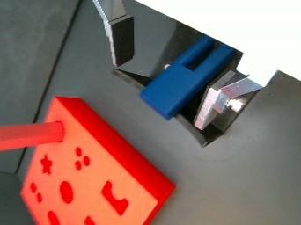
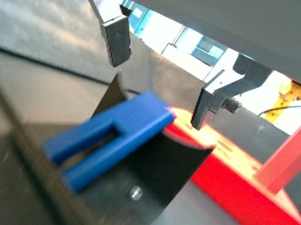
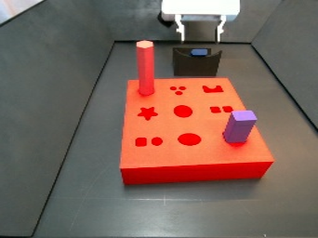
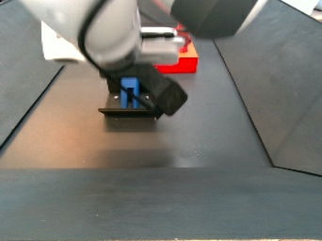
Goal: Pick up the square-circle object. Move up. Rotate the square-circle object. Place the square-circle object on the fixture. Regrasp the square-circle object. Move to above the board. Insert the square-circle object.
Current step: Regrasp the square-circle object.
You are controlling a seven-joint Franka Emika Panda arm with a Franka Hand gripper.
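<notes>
Square-circle object (image 1: 182, 82) rests on the fixture (image 2: 153, 167); our gripper (image 1: 177, 75) straddles it, plates spread, holding nothing, so we back away.

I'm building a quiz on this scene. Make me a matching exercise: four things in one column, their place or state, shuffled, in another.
1. square-circle object
2. gripper
3. purple block
4. red post

A. stands upright at a rear corner of the board
B. open, fingers on either side of the blue piece, above the fixture
C. rests on the fixture
D. sits near the board's edge, beside a round hole

Pairs: 1-C, 2-B, 3-D, 4-A
</notes>
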